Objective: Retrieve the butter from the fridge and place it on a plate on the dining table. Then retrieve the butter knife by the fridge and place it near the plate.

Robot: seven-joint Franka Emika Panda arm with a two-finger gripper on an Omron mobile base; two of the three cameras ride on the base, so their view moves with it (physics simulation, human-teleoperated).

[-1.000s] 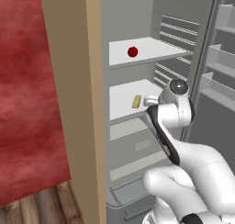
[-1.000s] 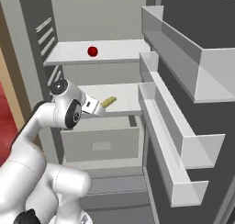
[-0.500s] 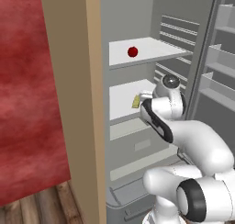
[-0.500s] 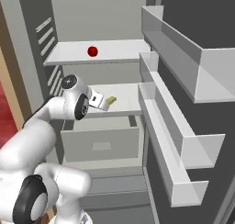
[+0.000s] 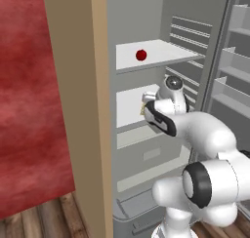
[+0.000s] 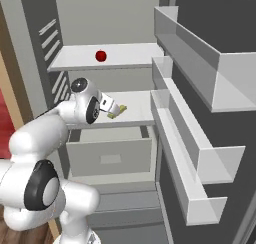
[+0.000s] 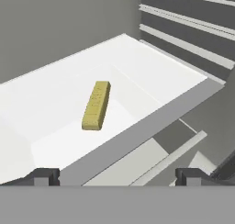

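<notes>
One butter stick, gripper closing in

One red ball (image 5: 141, 54) sits on the upper fridge (image 6: 131, 55) shelf. One butter (image 7: 96, 104) lies on the middle shelf. The gripper (image 6: 114, 109) has pushed further in over the last second and now hangs just short of it, fingers (image 7: 43, 176) spread wide, holding nothing. Grasping comes next.

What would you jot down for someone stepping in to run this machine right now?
Gripper: open, holding nothing, aimed at the butter from short of the shelf's front edge.
Butter: lying flat on the fridge's middle white shelf, untouched. A small red ball sits on the shelf above.
Done: fridge door stands open, arm reaching in.
Left: grasp the butter, carry it to the plate, then fetch the butter knife.
</notes>
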